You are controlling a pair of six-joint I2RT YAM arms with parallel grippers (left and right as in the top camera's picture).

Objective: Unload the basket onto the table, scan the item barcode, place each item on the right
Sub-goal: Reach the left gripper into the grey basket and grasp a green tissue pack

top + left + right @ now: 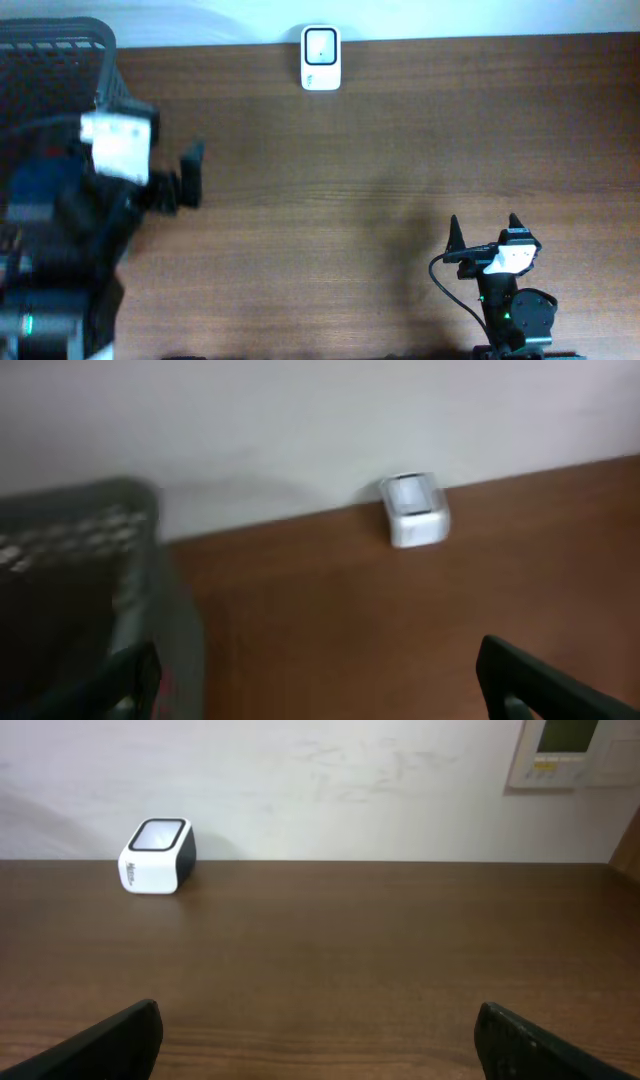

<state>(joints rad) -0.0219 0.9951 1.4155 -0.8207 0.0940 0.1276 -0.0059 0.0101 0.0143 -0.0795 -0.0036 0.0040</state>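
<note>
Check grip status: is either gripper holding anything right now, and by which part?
Nothing is held. The left gripper and the right gripper both stand open with nothing between their fingers. The scanner sits apart, untouched.

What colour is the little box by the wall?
The box is white with black; clearest from right wrist.

The barcode scanner [321,58] stands at the far edge of the table [350,150], about midway across, close before the wall [300,790]. The basket [60,45] sits at the far left corner. The left gripper [196,172] hangs just right of the basket, left of the scanner and nearer. The right gripper [484,222] is at the near right, well apart from the scanner. A wall panel [566,752] is mounted at the far right, above the table.
</note>
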